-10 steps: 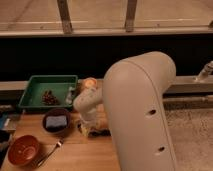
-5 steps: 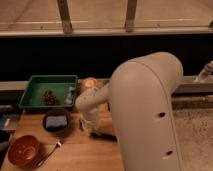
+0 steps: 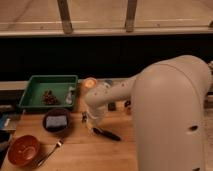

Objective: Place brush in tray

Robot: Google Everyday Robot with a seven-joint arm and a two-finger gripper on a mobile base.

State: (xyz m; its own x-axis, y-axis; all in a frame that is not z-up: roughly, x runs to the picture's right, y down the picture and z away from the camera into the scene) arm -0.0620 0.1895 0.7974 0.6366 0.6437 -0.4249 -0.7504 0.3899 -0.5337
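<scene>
**Operator:** Where was the brush at that moment?

**Spotter:** In the camera view, your brush (image 3: 106, 133) was held in your gripper, off the table (image 3: 95, 159), not in the tray. Most of it stuck out toward four o'clock from your gripper (image 3: 86, 118). Its long axis ran from ten o'clock to four o'clock.

**Operator:** And the gripper itself?

**Spotter:** It hung low over the table, just right of the dark bowl (image 3: 43, 122). Whether it was spread or closed, I couldn't tell.

**Operator:** Which way was the tray?

**Spotter:** The tray (image 3: 34, 91) stood at ten o'clock from your gripper, well apart from the brush. The dark bowl, with a bluish pad in it, lay at nine o'clock, close under that line, so I judged you'd need to carry the brush above its rim. The tray already held a brown clump (image 3: 49, 97), though most of its floor was bare. The fork (image 3: 50, 150) and the red-brown bowl (image 3: 24, 150) lay off at seven o'clock, out of your way.
</scene>
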